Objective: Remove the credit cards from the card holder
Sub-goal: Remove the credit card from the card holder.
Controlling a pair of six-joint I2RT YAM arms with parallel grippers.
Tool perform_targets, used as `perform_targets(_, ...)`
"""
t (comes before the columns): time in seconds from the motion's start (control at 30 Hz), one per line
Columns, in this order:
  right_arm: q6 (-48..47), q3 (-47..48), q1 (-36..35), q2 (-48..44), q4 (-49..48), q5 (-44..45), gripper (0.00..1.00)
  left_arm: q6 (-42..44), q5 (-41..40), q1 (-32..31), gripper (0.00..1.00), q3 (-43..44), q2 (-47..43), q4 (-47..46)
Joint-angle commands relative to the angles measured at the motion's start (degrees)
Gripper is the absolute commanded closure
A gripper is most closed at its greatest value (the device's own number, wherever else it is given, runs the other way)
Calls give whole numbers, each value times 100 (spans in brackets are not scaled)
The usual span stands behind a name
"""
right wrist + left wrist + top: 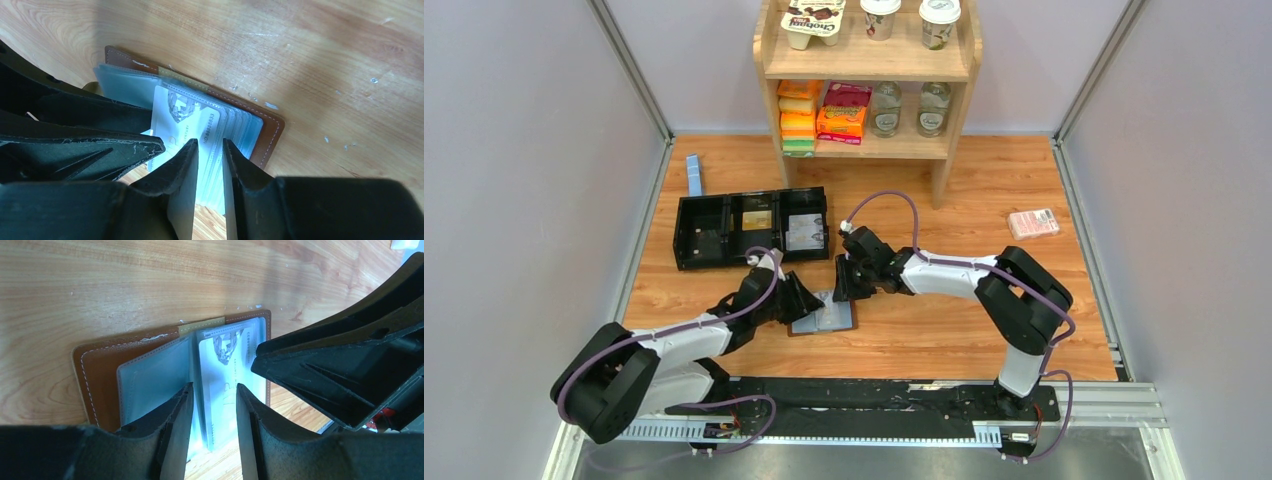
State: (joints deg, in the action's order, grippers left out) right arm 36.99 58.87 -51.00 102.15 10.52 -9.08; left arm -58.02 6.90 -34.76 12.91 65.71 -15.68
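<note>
The card holder (824, 318) lies open on the wooden table, brown leather edging around grey-blue plastic sleeves. In the left wrist view its brown cover (97, 370) and sleeves show, with a pale credit card (225, 365) bearing a crest in the right half. The same card (185, 117) shows in the right wrist view, on top of several stacked sleeves. My left gripper (212, 405) is open, its jaws straddling an upright sleeve edge at the fold without pinching it. My right gripper (209, 150) is open by a narrow gap, just over the card's right edge. Both grippers meet over the holder (799, 298) (844, 283).
A long black compartmented tray (749, 228) lies behind the holder. A narrow blue strip (693, 175) lies at the back left. A pink-red packet (1033, 223) lies at the right. A wooden shelf (867, 75) with groceries stands at the back.
</note>
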Motion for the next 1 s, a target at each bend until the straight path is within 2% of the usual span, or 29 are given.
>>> perform_targets(0.0,-25,-42,-15,156,-182,-67,74,-95,136,66,55,-157,-41,-426)
perform_targets(0.37,-61,-78,-15,367,-174,-15,75,-298,304,207,60,-631,-339,-1279)
perform_targets(0.7,-105,-69,-15,508,-156,20,75,-368,101,216,68,-974,-1306,-1438)
perform_targets(0.97,-105,-42,-15,561,-182,-15,76,-394,119,216,72,-1053,-1403,-1657)
